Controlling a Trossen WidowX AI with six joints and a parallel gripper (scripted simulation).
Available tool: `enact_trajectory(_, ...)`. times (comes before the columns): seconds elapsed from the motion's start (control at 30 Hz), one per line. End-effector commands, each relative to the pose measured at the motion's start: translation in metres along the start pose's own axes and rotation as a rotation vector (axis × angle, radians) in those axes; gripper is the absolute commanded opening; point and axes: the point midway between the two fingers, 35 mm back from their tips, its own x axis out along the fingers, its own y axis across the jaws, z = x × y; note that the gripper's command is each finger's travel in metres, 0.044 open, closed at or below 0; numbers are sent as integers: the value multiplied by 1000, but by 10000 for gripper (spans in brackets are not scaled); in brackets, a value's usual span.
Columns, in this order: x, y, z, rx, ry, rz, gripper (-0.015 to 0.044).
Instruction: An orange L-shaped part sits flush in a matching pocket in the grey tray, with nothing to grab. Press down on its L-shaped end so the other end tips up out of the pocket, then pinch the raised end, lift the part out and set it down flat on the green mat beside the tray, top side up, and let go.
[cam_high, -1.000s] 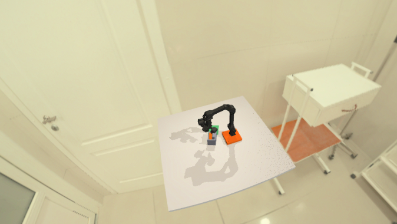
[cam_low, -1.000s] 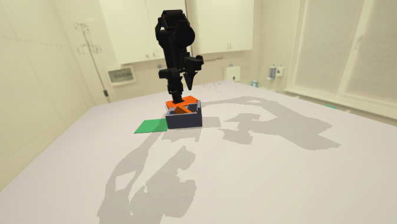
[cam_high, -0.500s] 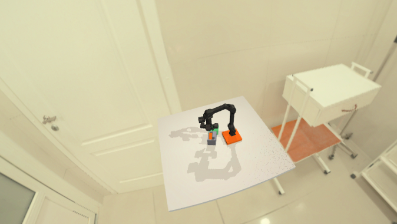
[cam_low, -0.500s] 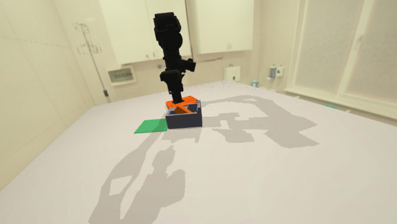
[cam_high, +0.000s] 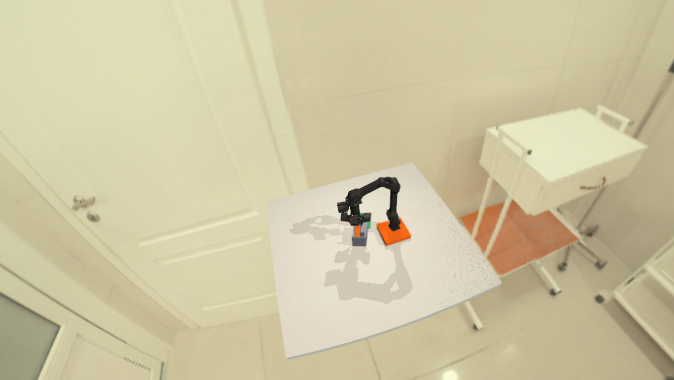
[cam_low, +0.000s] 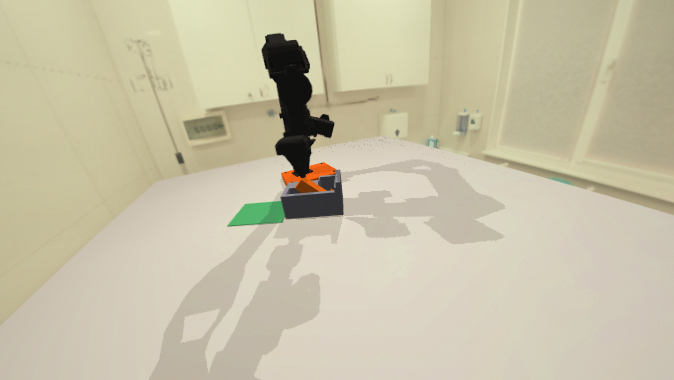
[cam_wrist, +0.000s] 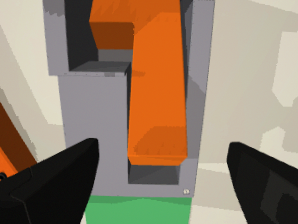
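The orange L-shaped part (cam_high: 357, 230) (cam_low: 310, 185) (cam_wrist: 157, 90) sits tilted in the grey tray (cam_high: 359, 240) (cam_low: 312, 205) (cam_wrist: 92, 115). Its L-shaped end is down in the pocket; its straight end, on the side towards the green mat (cam_high: 369, 223) (cam_low: 252, 215) (cam_wrist: 140, 211), is raised, with a dark gap beyond it in the wrist view. My gripper (cam_wrist: 163, 150) is open and empty above the tray. In the wrist view its fingertips stand on either side of the raised end, with space on both sides. The exterior camera sees the fingers edge-on, against the dark arm.
The orange base plate (cam_high: 387, 236) (cam_low: 325, 169) of the arm stands on the table beside the tray, and part of it shows at the left edge of the wrist view. A higher grey wall of the tray stands at the end away from the mat. Arm shadows cross the table.
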Motion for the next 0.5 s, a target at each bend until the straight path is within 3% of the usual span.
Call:
enact_trajectory(0.0, 8, 1, -1, -4, 6, 6, 280)
enact_trajectory(0.47, 30, 1, -1, -4, 6, 6, 280)
